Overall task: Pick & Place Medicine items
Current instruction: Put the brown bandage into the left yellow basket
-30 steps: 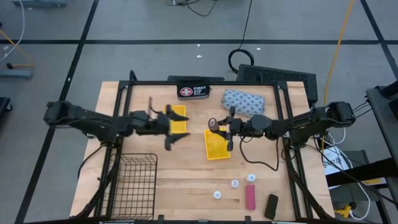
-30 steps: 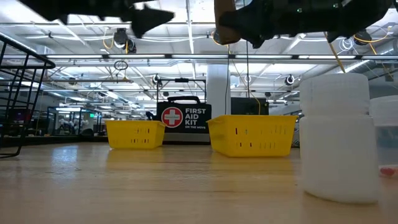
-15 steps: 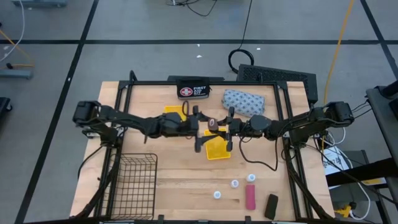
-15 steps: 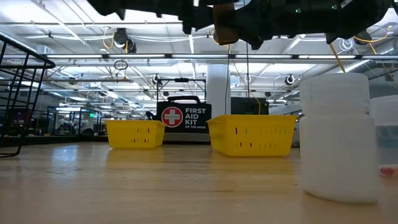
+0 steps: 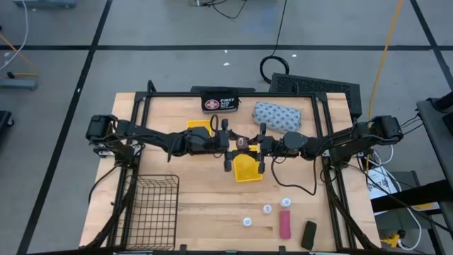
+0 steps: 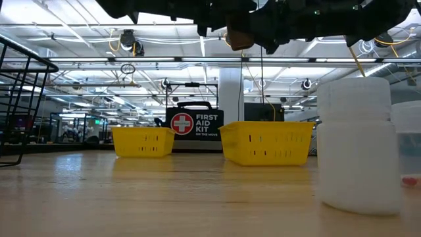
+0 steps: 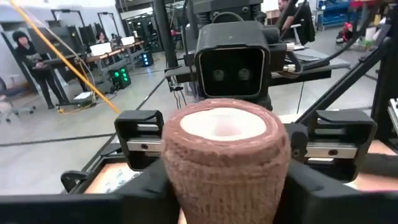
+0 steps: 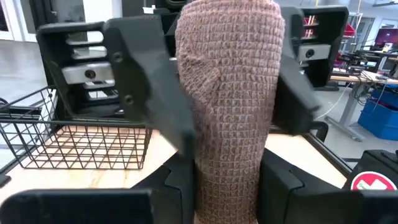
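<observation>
**Brown roll held by one of two grippers above a wooden table**

On a wooden table (image 5: 198,205) in a wide workshop hall, a handover is taking place. Nearest the table's front edge, three white containers (image 5: 267,209), a pink bar (image 5: 285,225) and a black block (image 5: 308,234) are lying on the right, with a wire basket (image 5: 152,202) standing on the left. Above mid-table, over a yellow tray (image 5: 247,168), the right gripper (image 5: 259,146) is clamping the brown roll (image 5: 243,142) between its fingers while the left gripper (image 5: 228,144), facing it, is closing around the same roll from the opposite side. Farther back, a second yellow tray (image 5: 195,128), a grey-blue pouch (image 5: 277,116) and a First Aid case (image 5: 219,103) are sitting near the far edge.
</observation>
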Available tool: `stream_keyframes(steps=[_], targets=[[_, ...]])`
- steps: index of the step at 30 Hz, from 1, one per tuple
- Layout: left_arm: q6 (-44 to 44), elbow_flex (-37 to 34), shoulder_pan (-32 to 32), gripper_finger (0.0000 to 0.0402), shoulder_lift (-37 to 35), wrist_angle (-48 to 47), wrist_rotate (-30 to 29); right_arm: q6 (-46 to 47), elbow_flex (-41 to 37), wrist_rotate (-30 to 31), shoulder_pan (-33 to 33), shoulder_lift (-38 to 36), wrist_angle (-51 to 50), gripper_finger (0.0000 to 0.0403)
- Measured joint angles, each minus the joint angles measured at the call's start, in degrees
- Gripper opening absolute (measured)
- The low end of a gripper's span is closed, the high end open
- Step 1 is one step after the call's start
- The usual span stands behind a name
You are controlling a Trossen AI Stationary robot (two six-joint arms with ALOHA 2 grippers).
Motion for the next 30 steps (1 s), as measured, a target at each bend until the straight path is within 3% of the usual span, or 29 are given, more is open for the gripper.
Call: stream_keyframes(steps=[5,12,17,20,26,30], targets=[[-4.4,0.0,0.2,0.0083,0.0,0.0,0.1,0.1,0.0,0.1,0.0,0.0,-0.1,0.0107],[-4.0,0.0,0.1,0.0084,-7.1,-10.4,-4.3,-0.4,0.4,0.6,-0.2,-1.1,-3.6,0.0113],[-9.6,0.2,0.3,0.0075,-16.0,-25.0,-16.0,-2.8,-0.2,3.5,-0.1,-3.8,-9.8,0.0124],[-17.0,0.0,0.0,0.0073,-19.9,-36.9,-22.7,-3.6,0.0,4.1,-0.2,-7.3,-14.5,0.0127],[-39.4,-0.2,1.4,0.0088,-24.2,-58.2,-23.9,-3.1,-0.1,6.8,-0.2,-10.1,-21.4,0.0122],[-48.1,-0.9,3.6,0.0090,-24.1,-65.4,-23.9,-3.2,0.0,6.6,-0.3,-10.3,-22.2,0.0121]])
